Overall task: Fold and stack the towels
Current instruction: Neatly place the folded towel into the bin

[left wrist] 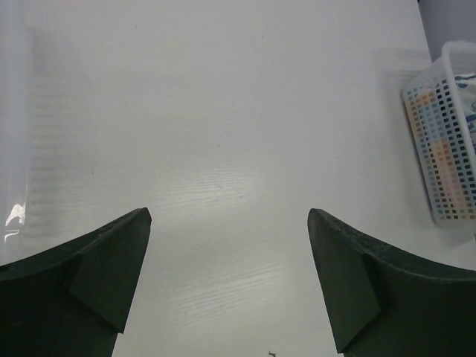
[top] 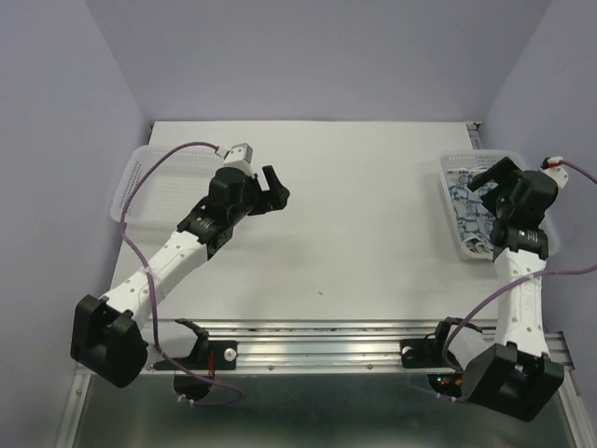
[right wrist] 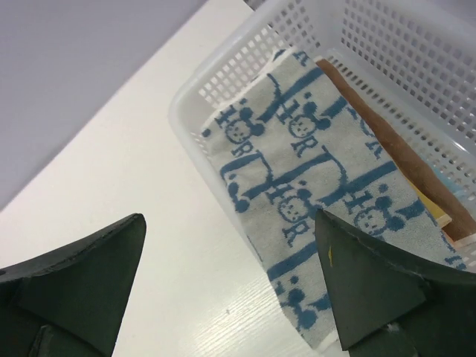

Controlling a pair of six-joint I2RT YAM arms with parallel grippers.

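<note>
My right gripper [right wrist: 229,222] is spread wide and holds nothing. It hangs over the right basket [right wrist: 223,82]. The towels I can see are in that basket. The white towel with blue mice [right wrist: 297,171] lies on top, and a brown towel [right wrist: 387,141] peeks out beside it. My left gripper [left wrist: 229,214] is spread wide too, over the bare table [left wrist: 223,111].

If I go down here, one finger may hit the basket wall. Or I may pinch two towels at once and drag the basket along.

The table is white and smooth. Another basket [top: 140,182] sits at the left. The walls [top: 308,56] are pale purple.
</note>
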